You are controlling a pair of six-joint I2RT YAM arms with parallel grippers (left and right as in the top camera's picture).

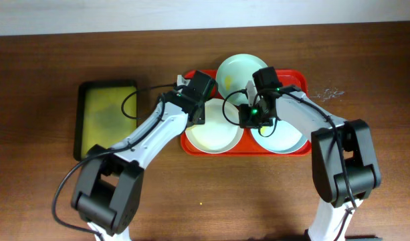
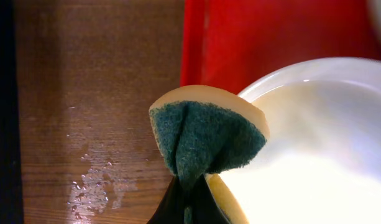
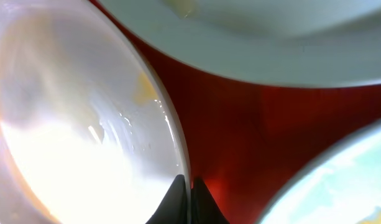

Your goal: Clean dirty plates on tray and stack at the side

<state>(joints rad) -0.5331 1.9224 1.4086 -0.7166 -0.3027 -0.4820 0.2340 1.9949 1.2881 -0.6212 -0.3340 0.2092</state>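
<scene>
My left pincer (image 2: 189,193) is squeezed shut on a sponge (image 2: 206,134) that is green on one side and yellow on the other. The sponge hangs over the edge of the white plate (image 2: 314,143), close to the left rim of the red tray (image 2: 193,43). My right pincer (image 3: 190,193) is shut, with the white plate's rim between its tips. The white plate has a yellow smear (image 3: 143,90). All three plates are on the tray. The white one is on the left, the blue plate (image 1: 283,137) is on the right, and the green plate (image 1: 239,72) is at the far edge.
</scene>
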